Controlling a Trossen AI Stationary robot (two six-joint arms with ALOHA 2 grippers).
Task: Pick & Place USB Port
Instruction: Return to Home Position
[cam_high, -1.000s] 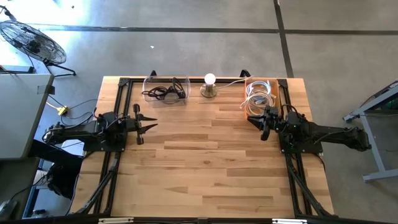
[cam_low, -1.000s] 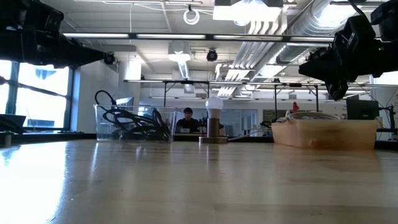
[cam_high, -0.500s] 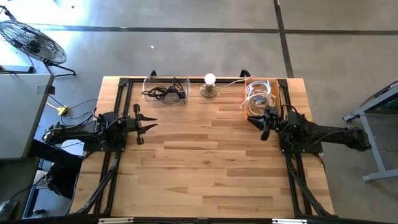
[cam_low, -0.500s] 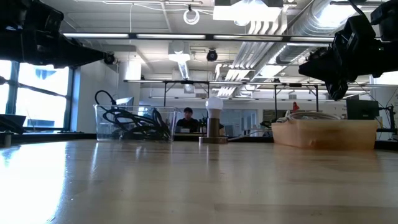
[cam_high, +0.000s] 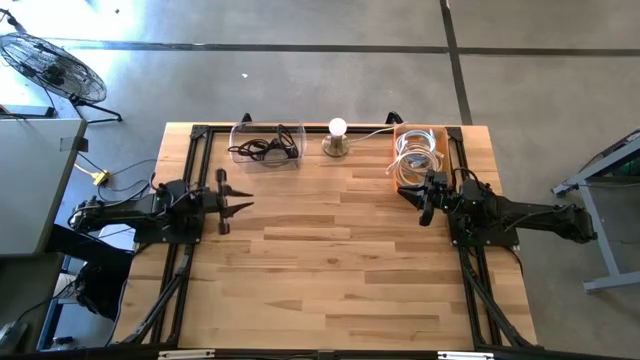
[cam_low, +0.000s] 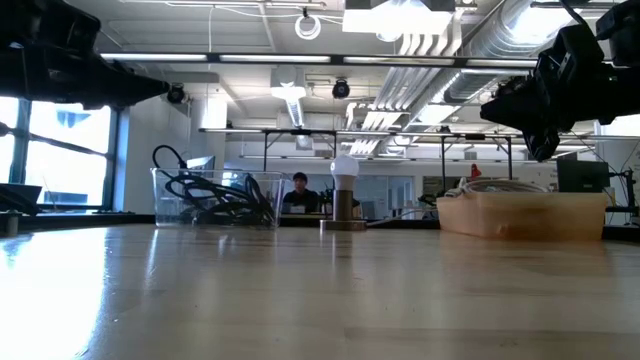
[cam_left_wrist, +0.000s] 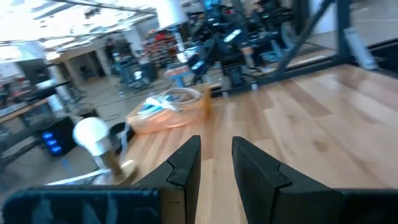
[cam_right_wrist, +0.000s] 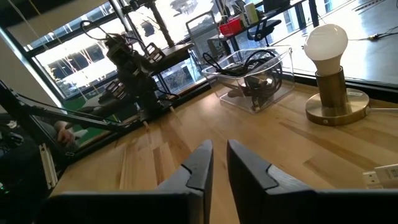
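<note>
An orange bin (cam_high: 420, 152) at the table's far right holds coiled white cables (cam_high: 413, 155); it also shows in the left wrist view (cam_left_wrist: 171, 111). A clear bin (cam_high: 266, 145) at the far left holds black cables (cam_right_wrist: 252, 71). Between them a lamp (cam_high: 337, 138) stands on its round base. My left gripper (cam_high: 243, 204) hovers over the table's left side, open and empty. My right gripper (cam_high: 418, 193) hovers just near of the orange bin, its fingers a narrow gap apart, empty. No USB port can be made out apart from the cables.
A white lead runs from the lamp's base (cam_right_wrist: 336, 112) to the orange bin. A black frame rail (cam_high: 195, 160) edges the table's sides. Bare wood (cam_high: 330, 260) lies between the arms and toward the near edge. A person (cam_low: 297, 192) sits far behind the table.
My left gripper has barely moved; nothing on the table has moved.
</note>
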